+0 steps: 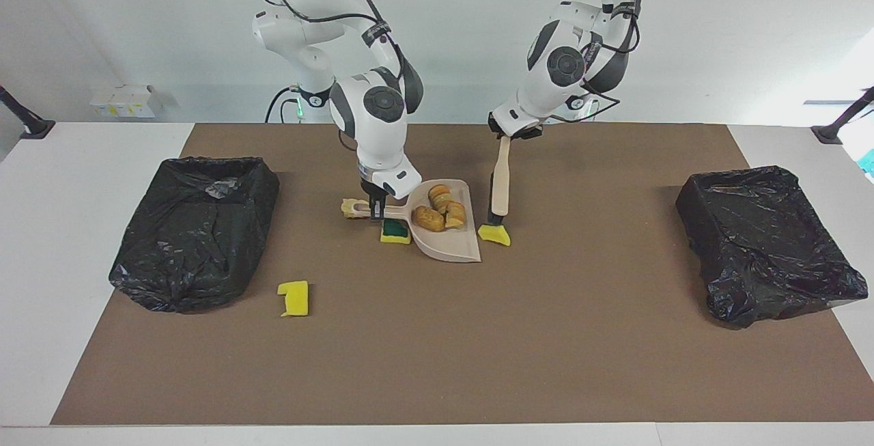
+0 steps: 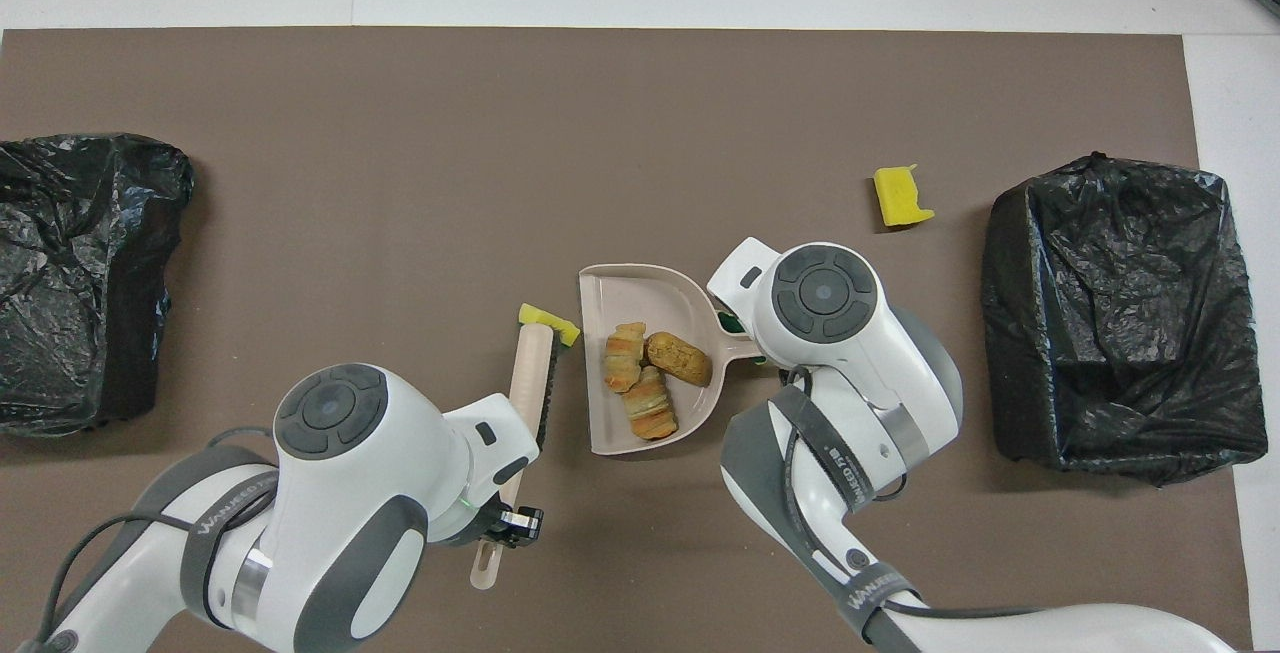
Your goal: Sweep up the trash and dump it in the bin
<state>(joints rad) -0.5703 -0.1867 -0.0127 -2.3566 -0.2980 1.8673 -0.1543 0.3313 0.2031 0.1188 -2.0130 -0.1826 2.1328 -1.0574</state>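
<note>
While the right tool [image 1: 375, 208] clamps the dustpan [image 1: 447, 241] handle to steady it at frame centre, three bread lumps [image 1: 440, 211] sit inside. Gripped by the left tool [image 1: 506, 137], the hand brush [image 1: 499, 190] stands bristles-down against a yellow sponge piece [image 1: 494, 235], seemingly to sweep it in

A brown mat [image 1: 560, 337] covers the white desk [image 1: 61, 227], carrying two black-lined bins [image 1: 194, 231] [image 1: 768, 241], a dustpan [image 1: 447, 244] and loose sponge scraps [image 1: 295, 298].
</note>
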